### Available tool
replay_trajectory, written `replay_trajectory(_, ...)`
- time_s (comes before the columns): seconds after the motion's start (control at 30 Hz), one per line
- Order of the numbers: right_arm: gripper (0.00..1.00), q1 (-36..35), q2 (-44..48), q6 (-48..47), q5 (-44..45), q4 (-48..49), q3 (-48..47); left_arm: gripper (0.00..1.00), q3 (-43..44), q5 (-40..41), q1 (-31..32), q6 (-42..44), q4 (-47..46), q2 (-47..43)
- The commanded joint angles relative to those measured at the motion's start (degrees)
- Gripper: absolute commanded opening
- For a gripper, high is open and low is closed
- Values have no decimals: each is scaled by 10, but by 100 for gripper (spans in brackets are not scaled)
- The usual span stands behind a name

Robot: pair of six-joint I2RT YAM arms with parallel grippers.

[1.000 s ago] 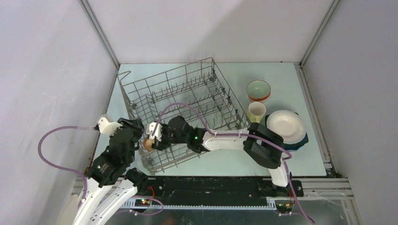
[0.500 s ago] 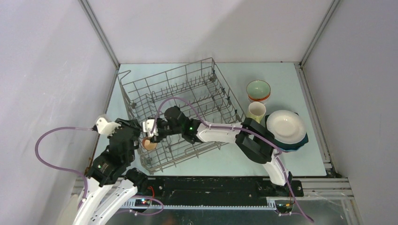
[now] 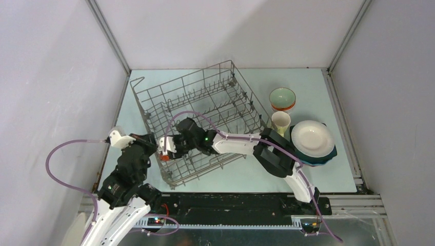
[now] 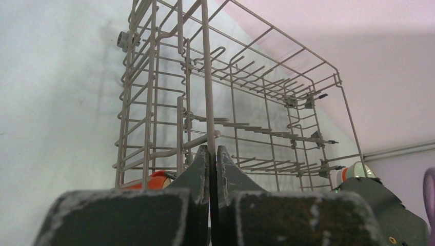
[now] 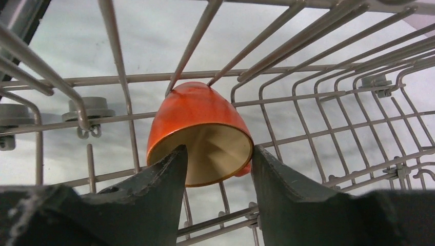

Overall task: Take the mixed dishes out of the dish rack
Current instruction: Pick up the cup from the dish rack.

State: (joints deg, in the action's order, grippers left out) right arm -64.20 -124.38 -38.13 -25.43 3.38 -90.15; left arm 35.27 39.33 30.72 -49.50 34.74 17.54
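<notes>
The dish rack [image 3: 215,97] is pinched by one upright wire in the left hand [image 4: 209,154], fingers pressed together. The right hand [image 5: 218,154], the nearer one, is spread astride one wall of the orange mug [image 5: 197,115] inside the rack. The mug lies on its side just ahead, long axis along the reach, mouth facing the fingers.

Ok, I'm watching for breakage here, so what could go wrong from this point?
The right pincer flanks one wall of the orange mug, lying tipped among the wires: lifted, it may snag on them. The pincer sits near the rim, so the mug could slip. The left pincer is shut on a dish rack wire: a pull may shift the rack.
</notes>
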Motion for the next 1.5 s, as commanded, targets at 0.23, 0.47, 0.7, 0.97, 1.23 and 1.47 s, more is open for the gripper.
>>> replay_trajectory(0.23,49,-23,-22,4,-4,10,-21,0,-15,-153,13,32,-13,14)
replay_trajectory(0.47,33,-29,-25,16,-15,46,-24,0,-16,-157,13,36,-18,18)
replay_trajectory(0.7,7,-32,-24,24,-34,44,-20,0,-15,-154,14,37,-15,18)
replay_trajectory(0.97,0,-32,45,56,35,139,61,0,-11,-133,14,31,-2,17)
replay_trajectory(1.23,0,-25,134,130,109,275,151,0,-8,-111,14,20,16,14)
replay_trajectory(1.47,0,-24,179,150,229,354,194,0,-7,-88,14,8,32,8)
